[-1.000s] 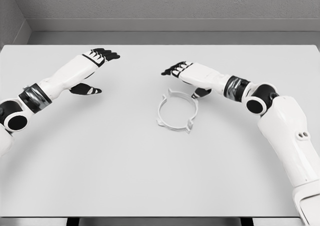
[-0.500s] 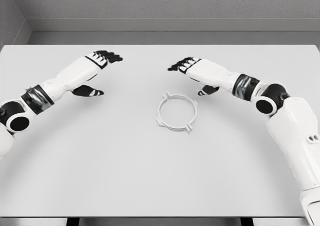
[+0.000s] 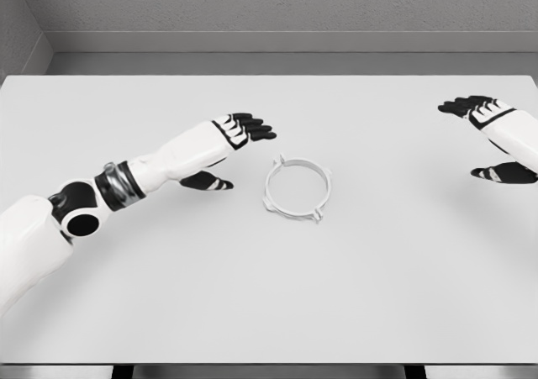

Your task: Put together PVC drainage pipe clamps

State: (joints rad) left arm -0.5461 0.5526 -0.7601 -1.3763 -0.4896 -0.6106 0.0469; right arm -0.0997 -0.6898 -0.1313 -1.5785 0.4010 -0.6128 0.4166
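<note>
— Two arms over one white table (image 3: 252,295), is that all? Start with the biggest thing.

— The table fills nearly the whole view, with a grey wall (image 3: 277,1) beyond its far edge at twelve o'clock. Next in size is the left arm (image 3: 92,211), coming in from eight o'clock and reaching toward the middle.

— And its hand?

— The left hand (image 3: 220,148) sits just beside the clamp, at the clamp's nine o'clock. Its black fingers (image 3: 252,128) are stretched out and spread, thumb held lower, gripping nothing. I see a small gap between the thumb tip and the ring.

— The other side?

— The right hand (image 3: 496,135) is at the table's three o'clock edge, well apart from the clamp. Its fingers are extended too, thumb apart below them, holding nothing.

— Where is the clamp itself?

— The pipe clamp ring (image 3: 297,188) lies flat near the table's centre, a thin white hoop with small tabs sticking out around its rim.
</note>
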